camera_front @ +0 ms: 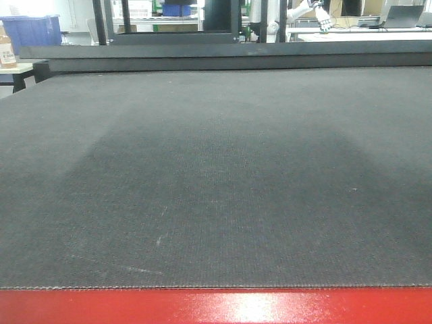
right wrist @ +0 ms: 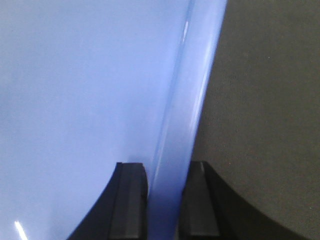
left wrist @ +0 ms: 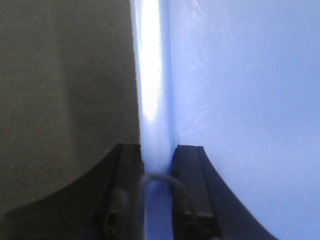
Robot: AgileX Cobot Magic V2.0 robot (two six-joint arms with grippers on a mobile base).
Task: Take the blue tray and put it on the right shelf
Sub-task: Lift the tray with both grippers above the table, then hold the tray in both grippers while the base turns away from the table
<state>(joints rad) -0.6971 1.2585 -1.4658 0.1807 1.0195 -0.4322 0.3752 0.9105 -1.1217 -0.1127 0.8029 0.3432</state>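
While clamped at opposite rims over the table (camera_front: 216,169), blue tray (left wrist: 240,100) in left gripper (left wrist: 158,150) and right gripper (right wrist: 167,167), both closed tight: looks grasped, needs level lift toward unseen right shelf.

Glossy light-blue tray (left wrist: 240,100), L+R rims clamped in jaws, black mat (left wrist: 60,100) behind

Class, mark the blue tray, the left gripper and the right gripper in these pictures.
blue tray (left wrist: 240,90): left wrist view, glossy inner surface.
left gripper (left wrist: 159,152): left wrist view, midway between fingertips, astride the rim.
right gripper (right wrist: 165,167): right wrist view, midway between fingertips, astride the rim.
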